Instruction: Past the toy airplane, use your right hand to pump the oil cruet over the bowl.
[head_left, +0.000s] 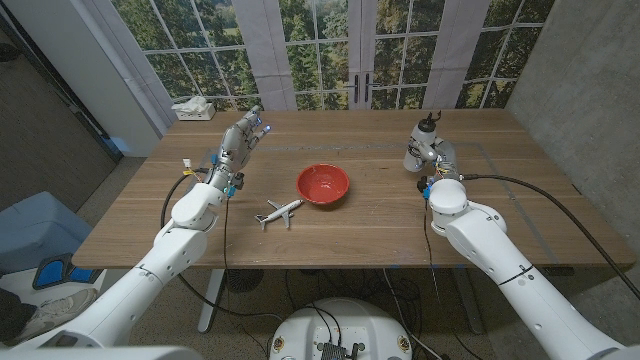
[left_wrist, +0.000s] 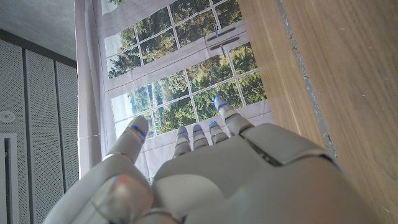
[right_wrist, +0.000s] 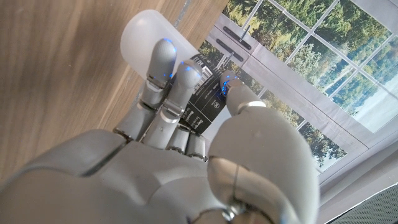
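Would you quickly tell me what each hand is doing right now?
Left hand: open, fingers apart, holding nothing.
Right hand: closed around the oil cruet, which is held just above the table.

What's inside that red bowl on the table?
Nothing that I can see: the red bowl shows only its bare red inside from the head view. The near wall hides a thin strip of the bottom, so a few drops there could go unseen.

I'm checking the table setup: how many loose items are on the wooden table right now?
3, besides an oil cruet gripped just above it by the right hand: a red bowl mid-table, a toy airplane just nearer, and a white object at the far left corner. None appears hidden.
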